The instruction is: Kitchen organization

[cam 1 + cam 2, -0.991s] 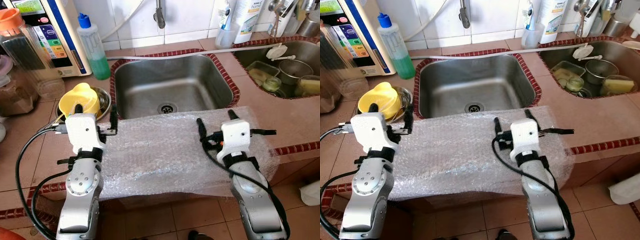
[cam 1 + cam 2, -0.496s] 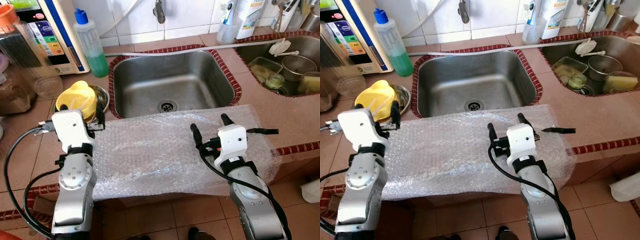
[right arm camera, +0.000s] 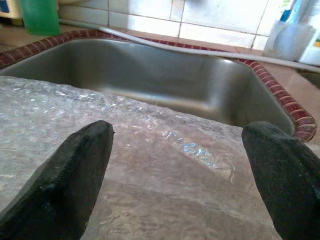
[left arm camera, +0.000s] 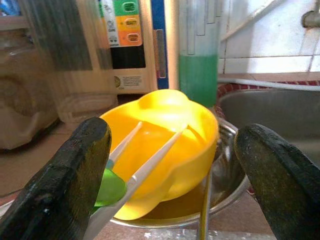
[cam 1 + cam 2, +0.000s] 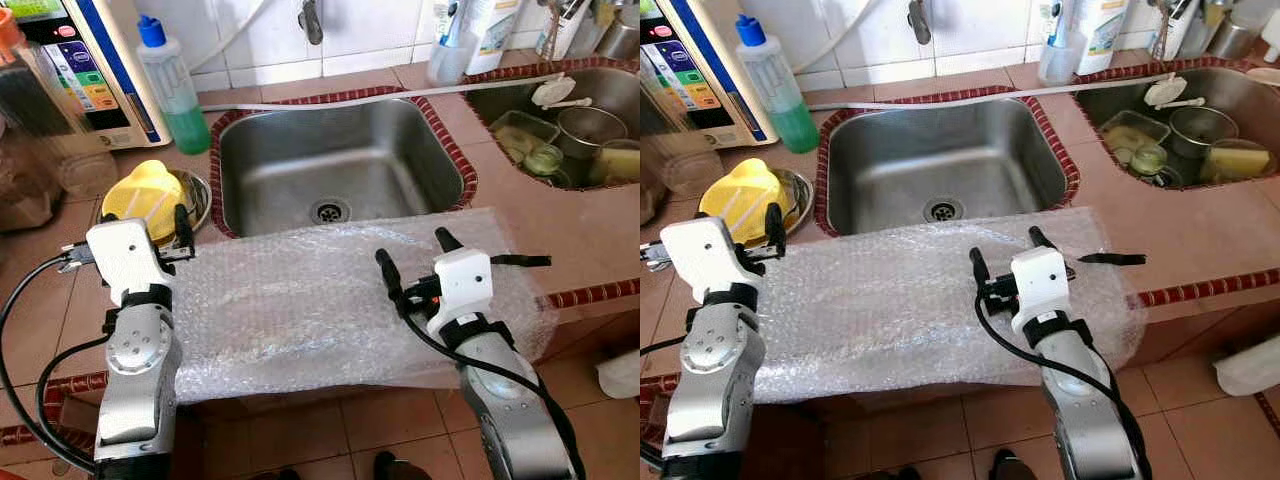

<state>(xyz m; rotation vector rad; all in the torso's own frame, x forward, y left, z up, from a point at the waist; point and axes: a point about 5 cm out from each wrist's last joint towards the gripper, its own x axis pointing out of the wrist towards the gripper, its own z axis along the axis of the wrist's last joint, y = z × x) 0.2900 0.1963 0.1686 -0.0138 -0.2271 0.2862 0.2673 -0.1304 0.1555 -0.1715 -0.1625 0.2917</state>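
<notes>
Left wrist view: two thin white sticks inside yellow plastic bowl (image 4: pixel 170 145).
Left gripper (image 5: pixel 165 222): fingers spread, shifted left since earlier.
Right gripper (image 5: pixel 412 252): fingers spread over clear bubble wrap sheet (image 5: pixel 300 300).

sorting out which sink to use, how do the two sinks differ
The middle sink is bare, only its drain showing; the right sink holds containers, a strainer and a sponge. Bubble wrap lies along the counter in front of the middle sink, none before the right sink. Both are steel with red tile rims.

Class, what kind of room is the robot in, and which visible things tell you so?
Most likely a home kitchen: a steel sink set in a tiled counter, a second basin holding dishes, and a bottle of green dish soap.
</notes>
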